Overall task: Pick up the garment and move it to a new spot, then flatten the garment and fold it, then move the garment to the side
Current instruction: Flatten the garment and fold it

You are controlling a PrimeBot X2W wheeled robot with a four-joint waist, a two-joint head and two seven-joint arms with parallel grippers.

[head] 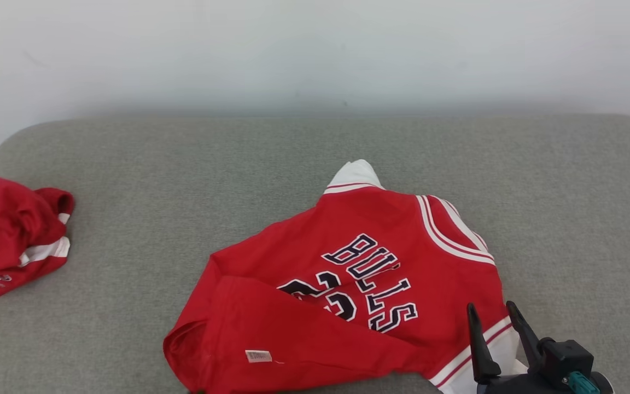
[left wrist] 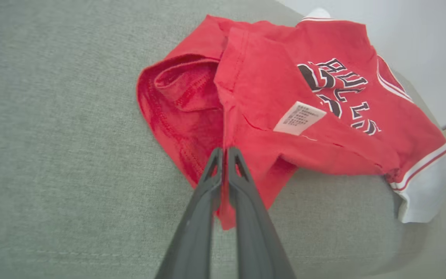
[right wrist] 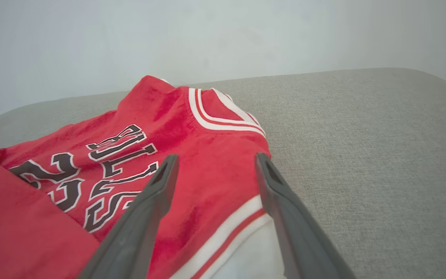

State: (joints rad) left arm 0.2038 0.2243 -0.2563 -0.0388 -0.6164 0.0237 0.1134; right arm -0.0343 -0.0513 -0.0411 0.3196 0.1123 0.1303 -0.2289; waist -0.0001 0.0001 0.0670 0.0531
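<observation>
Two claws are working. My left claw [left wrist: 224, 153] is starting to let go of the garment [head: 304, 328] at its red hem. My right claw [head: 491, 306] is hanging wide open over the white cuff, holding nothing. I think I am flattening the garment, and next I am going to pull the folded flap back. It is lying on the grey cushion [head: 184, 164], showing "BULLS". The tag [left wrist: 299, 118] print is too tiny to read.

The red shirt [head: 315, 323] says BULLS in big dark letters, a number beside it is half hidden, and the words on its white tag [left wrist: 299, 118] are too tiny to read.
</observation>
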